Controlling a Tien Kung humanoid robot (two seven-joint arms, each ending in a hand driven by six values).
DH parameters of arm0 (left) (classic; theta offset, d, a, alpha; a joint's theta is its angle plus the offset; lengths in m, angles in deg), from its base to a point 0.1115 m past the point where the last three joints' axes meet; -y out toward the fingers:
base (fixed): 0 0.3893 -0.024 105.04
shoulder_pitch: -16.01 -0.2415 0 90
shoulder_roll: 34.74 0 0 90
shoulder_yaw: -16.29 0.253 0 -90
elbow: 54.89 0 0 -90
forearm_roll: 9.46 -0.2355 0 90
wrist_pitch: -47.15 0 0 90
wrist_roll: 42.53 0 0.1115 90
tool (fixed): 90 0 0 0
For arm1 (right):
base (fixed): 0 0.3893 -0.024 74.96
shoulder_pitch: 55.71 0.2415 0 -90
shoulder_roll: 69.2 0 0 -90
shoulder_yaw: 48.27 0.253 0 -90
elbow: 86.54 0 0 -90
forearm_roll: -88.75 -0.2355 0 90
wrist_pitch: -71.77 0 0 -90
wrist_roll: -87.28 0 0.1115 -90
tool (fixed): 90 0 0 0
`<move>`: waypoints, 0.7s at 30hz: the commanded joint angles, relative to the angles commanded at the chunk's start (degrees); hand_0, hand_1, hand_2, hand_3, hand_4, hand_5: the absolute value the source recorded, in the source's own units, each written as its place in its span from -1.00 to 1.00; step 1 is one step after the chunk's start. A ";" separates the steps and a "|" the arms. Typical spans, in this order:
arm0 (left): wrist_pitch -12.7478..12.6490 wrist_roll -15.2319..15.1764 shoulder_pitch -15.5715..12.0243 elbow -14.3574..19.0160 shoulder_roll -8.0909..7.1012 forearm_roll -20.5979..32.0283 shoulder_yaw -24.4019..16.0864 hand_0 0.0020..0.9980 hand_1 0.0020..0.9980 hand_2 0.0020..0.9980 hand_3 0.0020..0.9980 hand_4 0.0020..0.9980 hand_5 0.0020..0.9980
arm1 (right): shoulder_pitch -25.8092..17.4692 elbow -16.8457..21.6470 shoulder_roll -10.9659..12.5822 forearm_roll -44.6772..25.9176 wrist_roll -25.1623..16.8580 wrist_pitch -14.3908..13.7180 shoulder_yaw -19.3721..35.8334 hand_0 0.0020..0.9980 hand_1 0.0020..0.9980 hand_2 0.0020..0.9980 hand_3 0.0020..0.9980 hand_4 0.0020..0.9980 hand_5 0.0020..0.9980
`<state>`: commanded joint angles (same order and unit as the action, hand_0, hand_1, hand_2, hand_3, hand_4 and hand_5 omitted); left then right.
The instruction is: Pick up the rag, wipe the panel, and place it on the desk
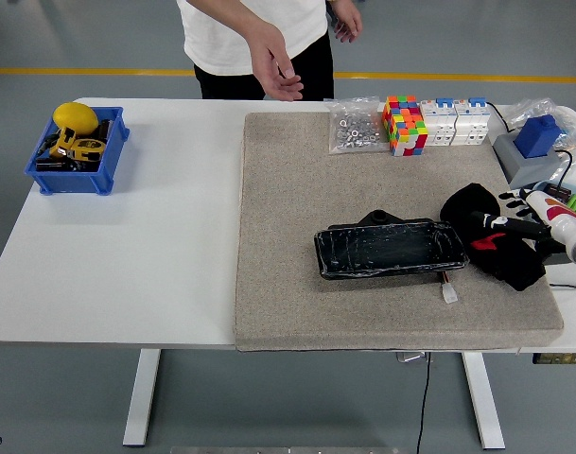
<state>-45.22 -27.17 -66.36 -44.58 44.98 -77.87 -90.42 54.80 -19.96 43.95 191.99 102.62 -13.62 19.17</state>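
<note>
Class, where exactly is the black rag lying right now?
In the head view, the black rag lies at the right of the grey mat, just right of the black panel, with the right hand reaching over it.

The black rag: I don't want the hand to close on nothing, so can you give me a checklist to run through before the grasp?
1. Right hand over the crumpled black rag with red marks: ok, its fingers reach over the rag's right part.
2. Fingers closed on the rag: not ok, they look extended.
3. Rag clear of the black rectangular panel: cannot tell, their edges meet or overlap.
4. Panel flat on the grey felt mat: ok.
5. Person's hand away from the rag: ok, it is at the table's far edge.
</note>
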 joint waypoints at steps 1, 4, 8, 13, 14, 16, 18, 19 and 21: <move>-0.01 0.01 0.00 0.00 0.01 0.04 0.02 0.37 0.46 0.46 0.21 0.34 0.25 | 0.08 -0.33 -0.09 -0.04 -0.18 -0.22 -0.11 0.61 0.54 0.63 0.71 1.00 0.62; 0.00 0.00 0.02 0.00 0.03 0.21 0.16 0.37 0.46 0.46 0.21 0.34 0.25 | 0.28 -1.43 -0.53 -0.11 -0.67 -0.92 -0.25 0.61 0.54 0.63 0.71 1.00 0.62; 0.03 -0.04 0.09 0.00 0.03 0.37 0.28 0.37 0.46 0.46 0.21 0.34 0.25 | 0.60 -2.87 -1.08 0.04 -1.38 -2.03 -0.56 0.59 0.52 0.61 0.68 1.00 0.59; -0.03 0.03 0.03 0.00 0.03 0.32 0.14 0.37 0.46 0.46 0.22 0.34 0.25 | 1.00 -4.66 -1.43 -0.22 -2.53 -3.41 -1.49 0.56 0.49 0.59 0.67 1.00 0.53; -0.03 0.03 0.02 0.00 0.03 0.31 0.13 0.37 0.46 0.46 0.22 0.34 0.25 | 1.04 -4.92 -1.46 -0.29 -2.71 -3.64 -1.60 0.56 0.49 0.59 0.67 1.00 0.53; -0.06 0.04 0.02 0.00 0.04 0.33 0.10 0.37 0.46 0.46 0.22 0.34 0.25 | 1.18 -5.58 -1.51 -0.37 -3.00 -3.91 -1.88 0.56 0.49 0.59 0.67 1.00 0.53; -0.04 0.03 0.03 0.00 0.05 0.38 0.13 0.37 0.46 0.46 0.21 0.34 0.25 | 1.32 -6.10 -1.56 -0.41 -3.18 -4.10 -2.06 0.56 0.48 0.57 0.67 1.00 0.50; -0.03 0.02 0.04 0.00 0.05 0.41 0.15 0.37 0.46 0.46 0.21 0.34 0.25 | 1.36 -6.30 -1.60 -0.43 -3.27 -4.22 -2.10 0.56 0.48 0.57 0.67 1.00 0.50; -0.04 0.02 0.06 0.00 0.06 0.47 0.19 0.37 0.46 0.46 0.21 0.34 0.25 | 1.49 -6.81 -1.72 -0.53 -3.53 -4.53 -2.20 0.56 0.48 0.57 0.67 1.00 0.50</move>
<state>-45.26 -27.15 -66.30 -44.58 45.04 -77.40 -90.23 56.29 -26.77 42.23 191.46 99.08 -18.15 16.97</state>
